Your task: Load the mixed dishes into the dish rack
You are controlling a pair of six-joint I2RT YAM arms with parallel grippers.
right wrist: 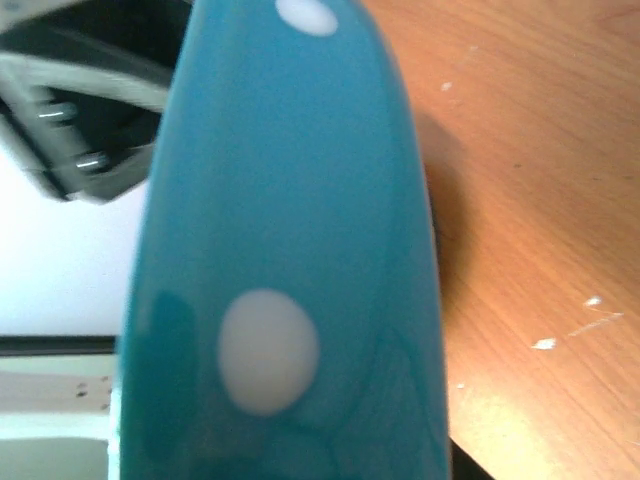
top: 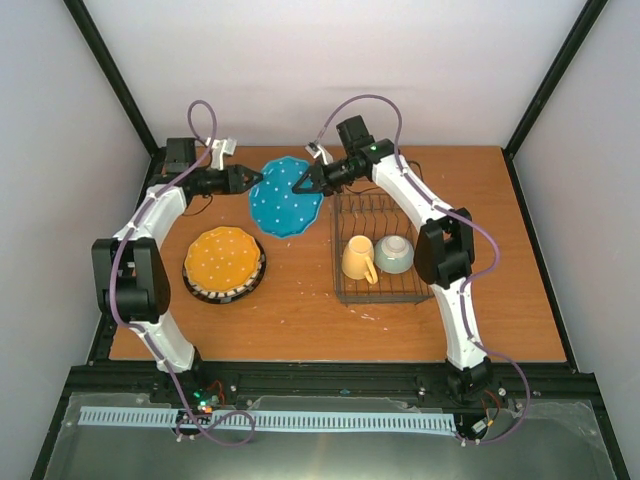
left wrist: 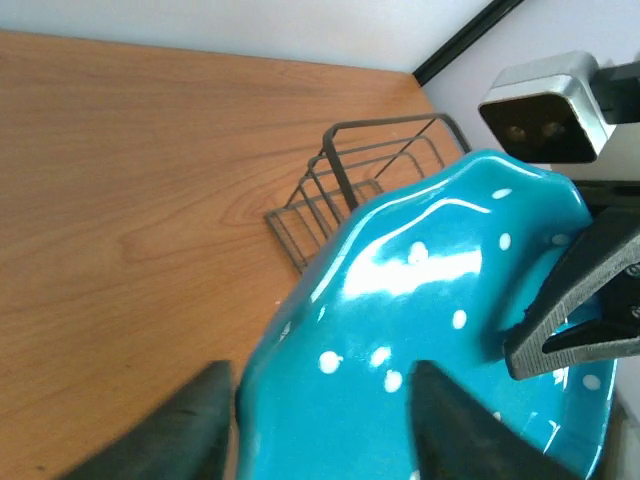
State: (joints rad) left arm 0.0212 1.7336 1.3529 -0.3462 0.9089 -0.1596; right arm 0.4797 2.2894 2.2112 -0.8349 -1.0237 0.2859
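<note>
My right fingers (left wrist: 575, 290) pinched the teal plate (top: 285, 197) by its rim, my left fingers' (left wrist: 190, 430) hold unclear; I judged it best kept upright for the rack (top: 375, 212).

An orange-brown wooden tabletop (top: 300, 310) fills the middle of the frame. Plain white walls (top: 330, 70) rise behind and at both sides. Black metal frame posts (top: 112, 75) slant at upper left and upper right. A white perforated strip (top: 300, 421) runs along the bottom. The light is soft and even.
</note>
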